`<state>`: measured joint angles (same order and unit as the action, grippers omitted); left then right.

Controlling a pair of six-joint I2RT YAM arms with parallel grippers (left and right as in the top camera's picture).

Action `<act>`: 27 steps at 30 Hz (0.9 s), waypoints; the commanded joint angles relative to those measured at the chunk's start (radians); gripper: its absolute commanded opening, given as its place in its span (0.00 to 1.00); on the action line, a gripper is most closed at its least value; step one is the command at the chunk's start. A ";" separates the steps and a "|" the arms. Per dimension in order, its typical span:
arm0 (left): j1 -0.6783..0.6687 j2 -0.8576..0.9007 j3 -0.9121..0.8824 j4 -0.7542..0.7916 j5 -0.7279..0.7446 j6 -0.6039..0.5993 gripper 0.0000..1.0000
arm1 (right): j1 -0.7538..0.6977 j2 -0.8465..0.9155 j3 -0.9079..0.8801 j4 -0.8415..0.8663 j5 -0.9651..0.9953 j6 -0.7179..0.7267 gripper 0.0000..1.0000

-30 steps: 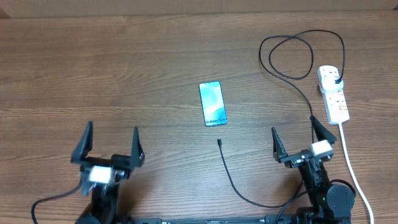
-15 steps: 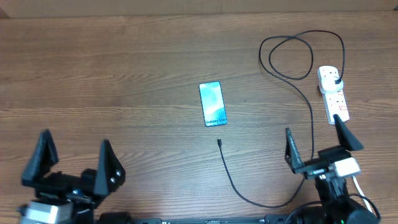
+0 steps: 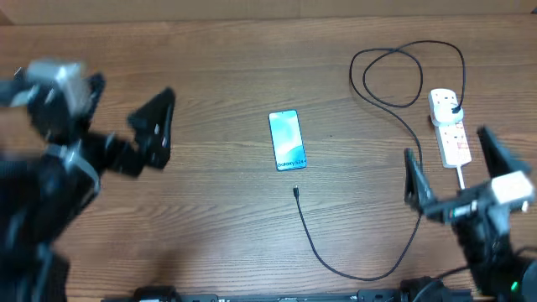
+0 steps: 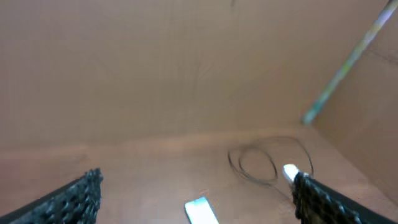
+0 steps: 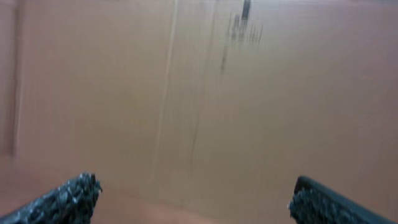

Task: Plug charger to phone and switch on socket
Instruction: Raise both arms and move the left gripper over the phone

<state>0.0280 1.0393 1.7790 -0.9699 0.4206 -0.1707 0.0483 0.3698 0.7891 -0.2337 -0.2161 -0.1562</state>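
Note:
The phone point(image 3: 286, 140) lies flat at the table's middle with its light blue screen up; it also shows in the left wrist view point(image 4: 200, 211). The charger cable point(image 3: 352, 273) runs from its tiny connector point(image 3: 296, 191) just in front of the phone, round to a loop point(image 3: 394, 75) at the far right. Its black plug point(image 3: 454, 107) sits in the white socket point(image 3: 449, 126). My left gripper point(image 3: 126, 113) is open and empty, raised at the far left. My right gripper point(image 3: 455, 172) is open and empty, raised in front of the socket.
The socket's thick white cord point(image 3: 461, 174) runs toward the front right under my right arm. A brown cardboard wall point(image 5: 199, 93) stands behind the table. The cable loop point(image 4: 261, 165) and the socket's end point(image 4: 290, 171) show blurred in the left wrist view.
Both arms have lifted from the front edge. The left gripper swung up to the far left; the right gripper moved right, nearer the socket. Phone, cable and socket have not moved.

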 commanded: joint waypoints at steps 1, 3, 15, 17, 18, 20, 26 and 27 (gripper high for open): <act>-0.003 0.199 0.174 -0.193 0.051 0.076 1.00 | 0.007 0.220 0.261 -0.171 0.013 0.001 1.00; -0.004 0.311 0.222 -0.320 0.053 0.076 1.00 | 0.007 0.374 0.442 -0.331 0.013 0.000 1.00; -0.017 0.751 0.221 -0.493 0.204 -0.084 0.04 | 0.007 0.910 0.877 -0.880 -0.179 0.089 1.00; -0.018 0.813 0.221 -0.513 0.205 -0.083 0.04 | 0.007 0.953 0.876 -0.925 -0.338 0.107 1.00; -0.019 0.845 0.221 -0.522 0.205 -0.078 0.04 | 0.007 0.973 0.875 -0.937 -0.405 0.102 0.96; -0.037 0.910 0.220 -0.520 0.205 -0.042 0.04 | 0.013 1.020 0.867 -0.960 -0.422 0.103 0.62; -0.178 1.058 0.220 -0.420 0.120 -0.036 0.32 | 0.041 1.159 0.866 -1.080 -0.153 0.244 0.56; -0.197 1.069 0.220 -0.407 0.092 -0.040 0.40 | 0.041 1.168 0.866 -1.083 -0.116 0.275 0.59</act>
<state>-0.0937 2.0590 1.9831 -1.4090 0.5873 -0.2260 0.0853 1.5047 1.6424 -1.3067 -0.4881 -0.0086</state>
